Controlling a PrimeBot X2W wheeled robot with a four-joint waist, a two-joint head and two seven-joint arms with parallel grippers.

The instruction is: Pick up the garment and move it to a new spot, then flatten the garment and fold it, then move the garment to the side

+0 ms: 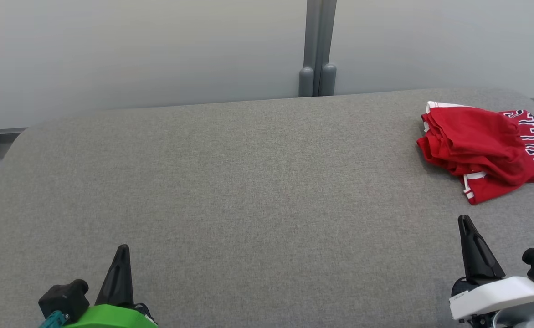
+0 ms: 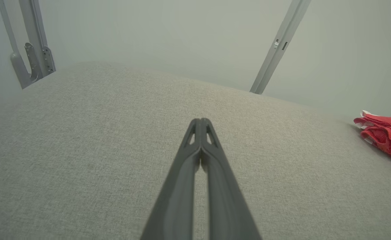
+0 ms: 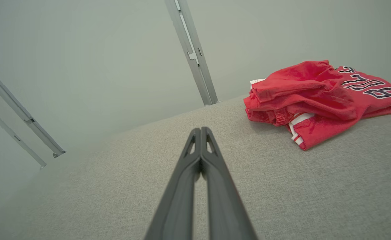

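Across the grey padded table (image 1: 249,182): risk of dragging cloth off the rounded far corner, ahead and to the outside of the right gripper (image 1: 464,221), if pulled outward rather than inward. Likely to catch only a top layer of the red garment (image 1: 481,150), bunched in loose folds ahead and slightly outward of that gripper and well apart from the left gripper (image 1: 122,249); would then lift unevenly and trail. No grasp possible as things stand: both pairs of fingers pressed fully together, holding nothing, so must part first. Plenty of bare padding ahead of and between the two grippers for laying flat. Beyond the fingertips, far edge close against the pale wall (image 1: 135,54) and grey post (image 1: 318,45); little room past it.
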